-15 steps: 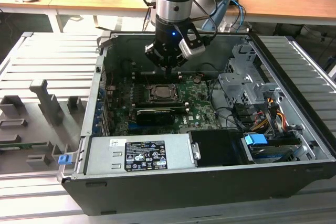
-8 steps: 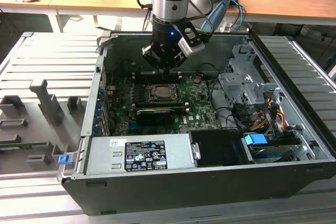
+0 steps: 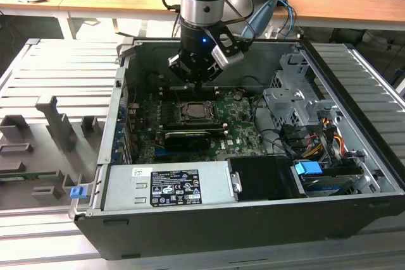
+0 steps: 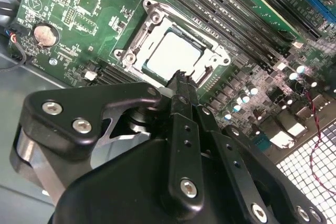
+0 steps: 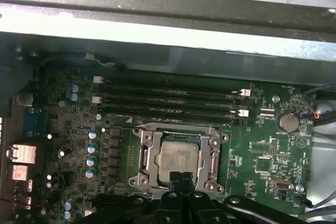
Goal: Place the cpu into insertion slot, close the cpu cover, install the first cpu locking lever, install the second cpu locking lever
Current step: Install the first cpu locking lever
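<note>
The cpu [image 3: 195,110] lies flat in the insertion slot [image 3: 193,121] on the green board, its silver face up. The cpu cover [image 5: 148,156] is a metal frame lying down around the chip [image 5: 179,158]; in the second wrist view the chip [image 4: 173,51] shows through the frame's window [image 4: 137,36]. My gripper [image 3: 198,84] hangs just above the socket's far edge, fingers pressed together with nothing between them. In both wrist views its fingertips [image 5: 181,176] [image 4: 181,75] overlap the edge of the socket.
The board sits deep in an open computer case [image 3: 354,181]. A green memory stick stands just in front of the socket, memory slots [image 5: 168,98] behind it. A power supply [image 3: 168,184], drive cage [image 3: 291,102] and cables [image 3: 316,140] crowd the exterior view's right and front.
</note>
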`<state>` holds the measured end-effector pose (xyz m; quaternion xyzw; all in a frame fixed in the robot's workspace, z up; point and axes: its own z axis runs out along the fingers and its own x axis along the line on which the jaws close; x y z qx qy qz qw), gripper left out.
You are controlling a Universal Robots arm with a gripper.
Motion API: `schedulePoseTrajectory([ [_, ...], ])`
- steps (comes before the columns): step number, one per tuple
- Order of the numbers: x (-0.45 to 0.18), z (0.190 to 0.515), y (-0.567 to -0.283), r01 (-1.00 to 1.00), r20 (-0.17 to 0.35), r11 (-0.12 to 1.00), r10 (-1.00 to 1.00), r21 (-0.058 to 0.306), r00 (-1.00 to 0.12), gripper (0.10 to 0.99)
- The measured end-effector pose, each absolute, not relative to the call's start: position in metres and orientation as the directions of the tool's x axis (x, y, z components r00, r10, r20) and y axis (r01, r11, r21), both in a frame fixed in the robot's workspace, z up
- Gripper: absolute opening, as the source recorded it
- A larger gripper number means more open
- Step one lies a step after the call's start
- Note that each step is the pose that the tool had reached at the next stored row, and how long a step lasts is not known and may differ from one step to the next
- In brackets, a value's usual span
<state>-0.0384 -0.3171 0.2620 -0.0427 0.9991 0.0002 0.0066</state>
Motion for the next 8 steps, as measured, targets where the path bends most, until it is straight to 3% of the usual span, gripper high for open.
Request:
schedulePoseTrajectory([
  [8, -0.0399, 0.2620, -0.3171, -0.085, -0.013, 0.996, -0.085, 0.000, -0.996, 0.106],
])
